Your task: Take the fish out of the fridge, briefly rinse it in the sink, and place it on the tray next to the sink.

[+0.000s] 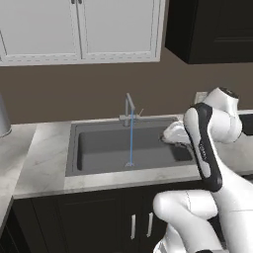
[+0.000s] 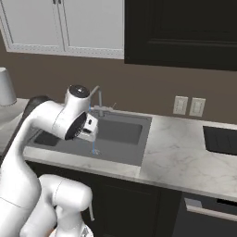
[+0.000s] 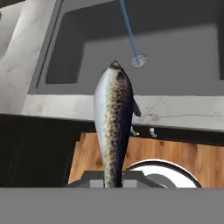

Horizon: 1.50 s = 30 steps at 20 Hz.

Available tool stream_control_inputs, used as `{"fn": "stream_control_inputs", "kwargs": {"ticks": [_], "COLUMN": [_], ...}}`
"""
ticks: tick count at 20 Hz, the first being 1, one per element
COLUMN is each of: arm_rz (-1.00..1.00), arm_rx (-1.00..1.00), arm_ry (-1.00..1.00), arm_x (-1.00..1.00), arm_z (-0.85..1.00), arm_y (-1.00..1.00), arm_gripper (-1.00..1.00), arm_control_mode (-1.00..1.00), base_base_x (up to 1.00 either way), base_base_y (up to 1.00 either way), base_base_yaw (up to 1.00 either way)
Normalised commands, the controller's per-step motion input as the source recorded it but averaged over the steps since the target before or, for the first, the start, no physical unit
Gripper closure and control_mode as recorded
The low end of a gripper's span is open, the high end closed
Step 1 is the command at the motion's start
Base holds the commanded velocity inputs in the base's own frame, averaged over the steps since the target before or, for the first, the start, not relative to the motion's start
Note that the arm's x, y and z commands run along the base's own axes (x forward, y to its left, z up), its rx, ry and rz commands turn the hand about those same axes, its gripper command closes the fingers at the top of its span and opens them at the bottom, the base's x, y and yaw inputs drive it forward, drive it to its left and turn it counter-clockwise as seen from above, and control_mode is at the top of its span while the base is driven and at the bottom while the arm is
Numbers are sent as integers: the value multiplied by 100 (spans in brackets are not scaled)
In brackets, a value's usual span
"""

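Fish in gripper, mottled with dark spots

The left base view looks from behind the arm on its left, forward and down at the sink and the tabletop, with the arm at 4 o'clock. The right base view looks from behind on the right at the same sink, with the arm at 8 o'clock. Both share the faucet and water stream. The hand view sits on the tool, very near the fish, facing the sink at 12 o'clock.
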Motion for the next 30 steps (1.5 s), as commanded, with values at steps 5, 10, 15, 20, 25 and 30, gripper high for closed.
{"fn": "stream_control_inputs", "kwargs": {"ticks": [5, 10, 15, 20, 25, 30], "arm_rz": [-28, 0, 0, 0, 0, 17], "arm_rx": [-44, 0, 0, 0, 0, 16], "arm_ry": [-5, 0, 0, 0, 0, 0], "arm_x": [-100, 0, 0, 0, 0, 60], "arm_z": [-3, 0, 0, 0, 0, 20], "arm_y": [-45, 0, 0, 0, 0, -43], "arm_gripper": [100, 100, 100, 100, 100, 100], "arm_control_mode": [-100, 100, 100, 100, 100, -100], "base_base_x": [0, -93, -8, 43, 91, 40], "base_base_y": [0, -100, -100, -100, -100, -38], "base_base_yaw": [0, -34, -31, -10, 5, 7]}}
